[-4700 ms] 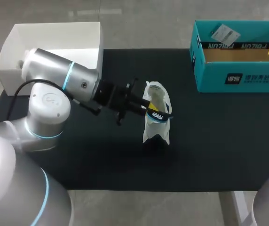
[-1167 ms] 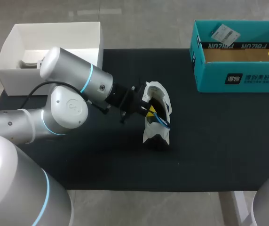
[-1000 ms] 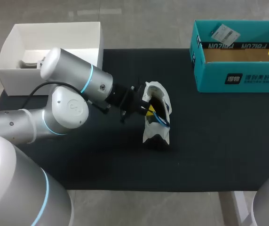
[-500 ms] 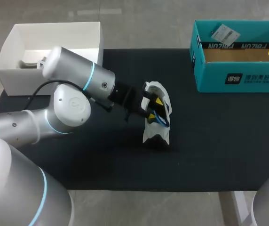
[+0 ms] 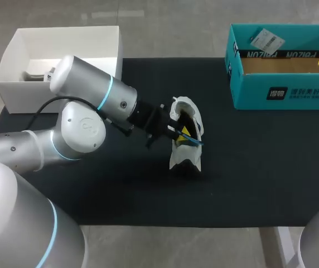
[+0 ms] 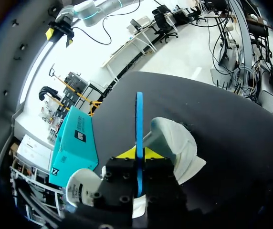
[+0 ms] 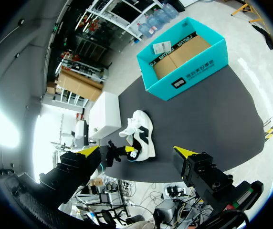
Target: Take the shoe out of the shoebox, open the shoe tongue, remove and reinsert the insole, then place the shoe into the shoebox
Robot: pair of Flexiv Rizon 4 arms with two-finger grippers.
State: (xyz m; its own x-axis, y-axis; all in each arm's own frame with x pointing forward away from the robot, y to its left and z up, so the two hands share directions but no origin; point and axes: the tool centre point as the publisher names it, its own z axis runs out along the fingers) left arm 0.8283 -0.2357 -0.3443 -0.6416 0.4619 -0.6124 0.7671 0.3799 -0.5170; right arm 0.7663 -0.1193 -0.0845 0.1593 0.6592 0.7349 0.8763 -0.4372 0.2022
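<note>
The left gripper (image 6: 137,153) is clamping the blue insole (image 6: 139,119) partway in the shoe (image 5: 184,153), already outside the shoebox (image 5: 285,92); reinserting and boxing are seemingly remaining. The right gripper (image 7: 136,151) is hanging with fingers apart.

The black table (image 5: 260,167) bears a white shoe (image 5: 185,157), teal shoebox (image 5: 285,92) and white box (image 5: 14,92).

**Three Cameras, One Shoe in Common**

The head camera looks down on the table (image 5: 249,178) from above and behind. The left wrist camera sits close over the white shoe (image 6: 175,143). The right wrist camera hangs high and far off. All three show the shoe and the teal shoebox (image 7: 186,82).
</note>
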